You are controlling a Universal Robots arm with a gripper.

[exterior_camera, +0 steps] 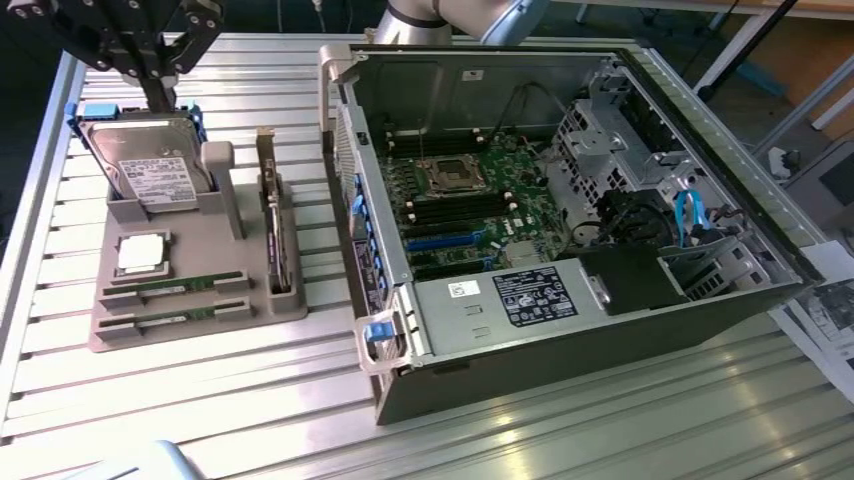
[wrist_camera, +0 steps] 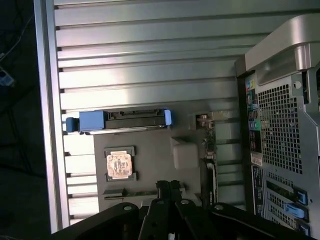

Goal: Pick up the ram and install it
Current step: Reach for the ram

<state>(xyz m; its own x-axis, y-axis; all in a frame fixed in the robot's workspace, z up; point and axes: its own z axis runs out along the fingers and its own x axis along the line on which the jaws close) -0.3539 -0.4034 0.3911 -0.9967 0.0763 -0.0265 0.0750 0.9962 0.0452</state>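
The pincer (exterior_camera: pixel 162 98) is seen with its fingers drawn together, and nothing is held between them. It is positioned above the upright hard drive (exterior_camera: pixel 147 168), at the far end of the grey holder (exterior_camera: pixel 200 310).

The ram (exterior_camera: pixel 176 286) is found standing on its long edge in a slot of the grey holder, well apart from the pincer. It is placed beyond the hard drive and the square processor chip (exterior_camera: pixel 143 255). A second, like stick (exterior_camera: pixel 171 321) is seated in the next slot, farther again from the pincer. Neither stick is touched.

A dark expansion card (exterior_camera: pixel 274 235) is stood on edge along the holder's side, towards the exterior view's right of the pincer.

The open computer case (exterior_camera: pixel 707 300) is set on the slatted counter (exterior_camera: pixel 534 430), farther to that same side of the pincer and apart from it. Its motherboard (exterior_camera: pixel 467 195) is exposed.

In the wrist view, the closed fingers (wrist_camera: pixel 169 189) are observed over the holder. The blue-ended hard drive (wrist_camera: pixel 120 120) and the processor chip (wrist_camera: pixel 120 165) are seen ahead of them.
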